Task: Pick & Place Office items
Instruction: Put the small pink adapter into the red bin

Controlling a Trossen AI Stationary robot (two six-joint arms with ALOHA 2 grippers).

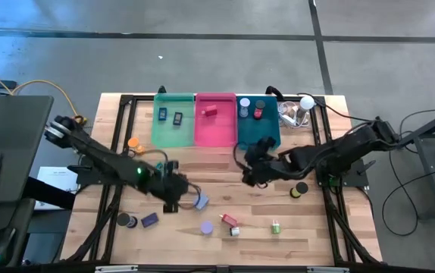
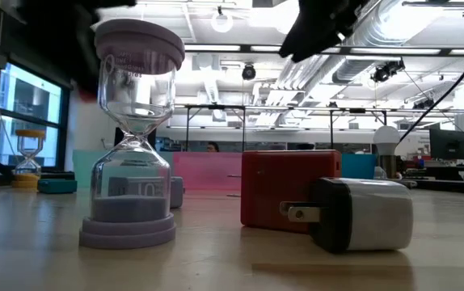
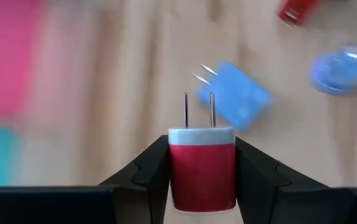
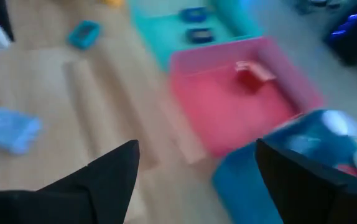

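Note:
My left gripper (image 3: 201, 144) is shut on a small red plug charger (image 3: 201, 171) with a white top and two prongs, at the table's left middle (image 1: 174, 199). Beyond it on the wood lies a blue charger (image 3: 236, 96). My right gripper (image 1: 248, 177) hangs open over the table's middle, in front of the teal bin (image 1: 258, 130), with nothing between its fingers (image 4: 197, 155). More office items lie near the front edge: a lavender hourglass (image 2: 131, 137), another red charger (image 2: 284, 190) and a white-and-dark charger (image 2: 365, 214) lying on its side. My left gripper pinches the red charger's two flat sides (image 3: 173, 168) between its two fingers. The fingers slant down over the table and lie along the charger's body. Its white end and prongs (image 3: 198, 109) point away from the gripper. The charger looks lifted clear of the wood.
A green bin (image 1: 173, 129), a pink bin (image 1: 215, 130) and the teal bin stand side by side at the far edge, each with small items inside. A white bulb (image 1: 306, 101) with clear clutter lies at the far right. A roll (image 1: 299, 189) and a green item (image 1: 276, 226) lie at the right.

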